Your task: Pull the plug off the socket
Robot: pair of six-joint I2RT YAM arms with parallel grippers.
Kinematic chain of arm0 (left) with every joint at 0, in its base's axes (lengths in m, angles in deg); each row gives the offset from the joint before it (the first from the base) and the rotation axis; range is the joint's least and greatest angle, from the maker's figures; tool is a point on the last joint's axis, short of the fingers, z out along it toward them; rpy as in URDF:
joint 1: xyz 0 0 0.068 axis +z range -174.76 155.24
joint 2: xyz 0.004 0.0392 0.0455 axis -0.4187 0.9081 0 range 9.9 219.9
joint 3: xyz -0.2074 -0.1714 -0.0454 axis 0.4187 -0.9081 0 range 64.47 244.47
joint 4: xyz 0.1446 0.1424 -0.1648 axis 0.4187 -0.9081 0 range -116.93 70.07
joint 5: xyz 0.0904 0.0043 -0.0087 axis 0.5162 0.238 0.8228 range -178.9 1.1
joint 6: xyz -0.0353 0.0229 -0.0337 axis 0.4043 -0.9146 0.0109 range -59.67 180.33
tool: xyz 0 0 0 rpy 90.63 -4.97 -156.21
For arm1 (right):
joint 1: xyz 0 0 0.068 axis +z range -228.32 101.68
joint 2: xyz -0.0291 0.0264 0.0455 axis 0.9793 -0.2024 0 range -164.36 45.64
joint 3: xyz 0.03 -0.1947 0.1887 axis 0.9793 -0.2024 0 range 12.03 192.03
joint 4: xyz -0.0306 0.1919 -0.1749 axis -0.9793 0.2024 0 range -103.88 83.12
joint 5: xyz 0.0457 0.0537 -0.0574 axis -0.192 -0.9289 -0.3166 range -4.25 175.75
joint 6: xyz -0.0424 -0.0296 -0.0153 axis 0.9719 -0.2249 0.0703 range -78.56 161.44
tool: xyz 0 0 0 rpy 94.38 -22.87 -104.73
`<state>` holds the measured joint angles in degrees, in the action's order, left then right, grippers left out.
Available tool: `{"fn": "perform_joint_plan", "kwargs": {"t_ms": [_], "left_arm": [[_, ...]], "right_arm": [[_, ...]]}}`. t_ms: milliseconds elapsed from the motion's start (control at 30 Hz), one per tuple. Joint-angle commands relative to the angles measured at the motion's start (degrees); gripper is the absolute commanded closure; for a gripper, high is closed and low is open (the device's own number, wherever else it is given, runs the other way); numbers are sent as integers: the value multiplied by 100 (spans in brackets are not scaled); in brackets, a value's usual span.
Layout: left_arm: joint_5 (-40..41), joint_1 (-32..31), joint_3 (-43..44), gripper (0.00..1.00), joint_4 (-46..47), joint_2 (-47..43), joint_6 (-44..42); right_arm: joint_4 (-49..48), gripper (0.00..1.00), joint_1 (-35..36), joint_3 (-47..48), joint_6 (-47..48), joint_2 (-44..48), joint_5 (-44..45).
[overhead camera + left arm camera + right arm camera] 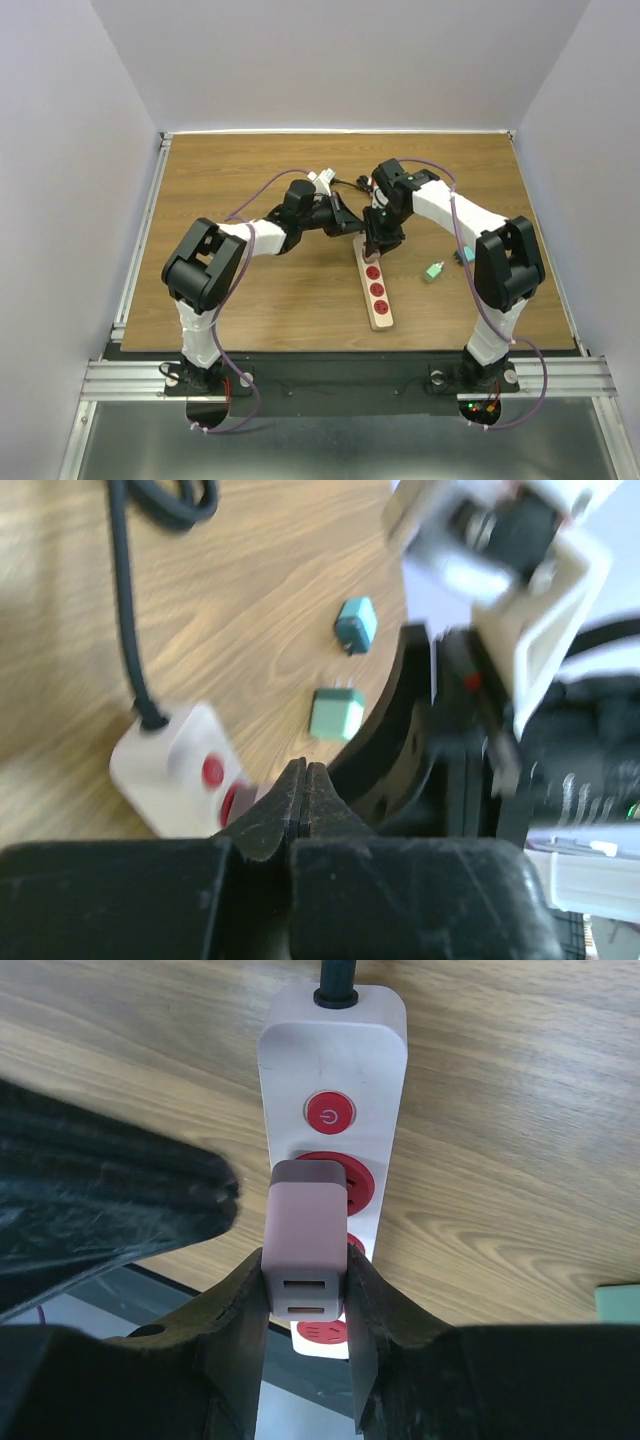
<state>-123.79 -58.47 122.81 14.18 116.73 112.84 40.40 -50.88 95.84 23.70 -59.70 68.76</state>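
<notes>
The socket (335, 1055) is a beige strip with a red power button, red outlets and a black cord (125, 610); from above it lies mid-table (378, 295). A pink plug (306, 1230) stands against its first outlet. My right gripper (306, 1295) is shut on the plug's two sides, above the strip's far end (376, 245). My left gripper (303, 772) is shut with nothing in it, its tips right beside the strip's button end (170, 760). From above, the left gripper (355, 225) meets the right one there. Whether the plug's prongs sit in the outlet is hidden.
A green adapter (433, 271) and a teal one (463, 257) lie on the wood right of the strip. The strip's coiled black cord lies behind the arms. Bare wood lies left of the strip.
</notes>
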Motion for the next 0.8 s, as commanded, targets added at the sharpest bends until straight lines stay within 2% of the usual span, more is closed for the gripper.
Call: {"fn": "perform_joint_plan", "kwargs": {"t_ms": [0, 300, 533, 767], "left_arm": [[-271, -39, 326, 100, 527, 346, 233], [-475, -582, 178, 100, 825, 1050, 469], [-272, -1031, -183, 100, 1062, 1393, 550], [-35, -1304, -350, 100, 642, 1648, 155]], "right_arm": [[-269, 100, 104, 223, 7, 67, -208], [-330, 100, 156, 759, -318, -267, 143], [-418, 99, 165, 1269, -748, -487, 1083], [-410, 100, 165, 1637, -951, -382, 1663]]}}
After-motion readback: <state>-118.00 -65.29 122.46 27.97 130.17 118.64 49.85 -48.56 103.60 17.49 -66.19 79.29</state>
